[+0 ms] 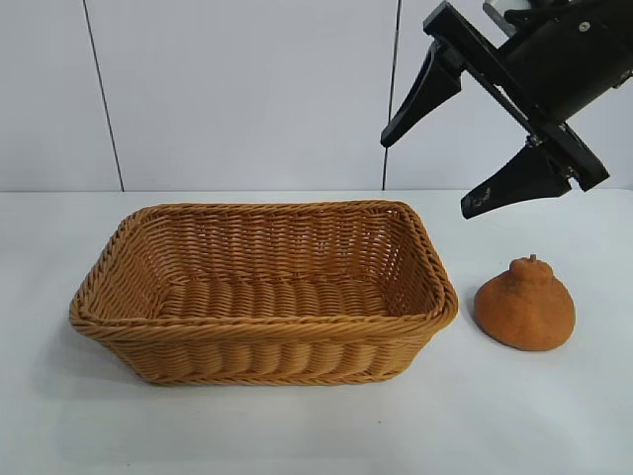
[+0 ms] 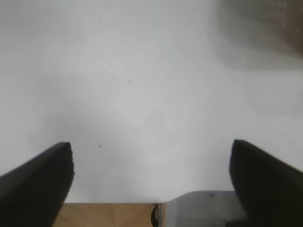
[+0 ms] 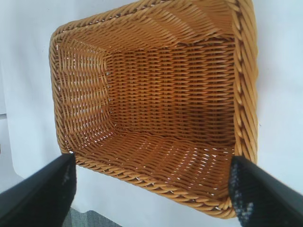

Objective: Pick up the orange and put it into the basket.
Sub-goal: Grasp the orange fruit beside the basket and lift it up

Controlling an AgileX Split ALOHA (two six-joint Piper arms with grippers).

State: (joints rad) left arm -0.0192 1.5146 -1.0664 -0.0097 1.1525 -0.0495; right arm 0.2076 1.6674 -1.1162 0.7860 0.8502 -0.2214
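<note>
The orange [image 1: 524, 305] sits on the white surface [image 1: 297, 426] just beside the basket [image 1: 262, 341], at the basket's 3 o'clock in the exterior view, close to its short wall but not touching it. It rests dome-up with its small knob on top. The basket is empty; the right wrist view looks down at a slant into its bare woven floor.

The right end effector [image 1: 435, 176] hangs in the air at about 12 o'clock from the orange, well above it and shifted a little toward the basket, its two black fingers spread wide apart and holding nothing. The left end effector [image 2: 151, 182] does not show in the exterior view; its own camera finds the fingers apart over bare white surface, and that arm is moving.

Judging by this, the task stands at its first step: the approach to the fruit, with no grasp made yet. The next move calls for the right end effector to shift outward until it is centred over the orange, then descend with the fingers straddling the dome low on its sides, since the rough skin tapers toward the knob and a high grip could slip off.
</note>
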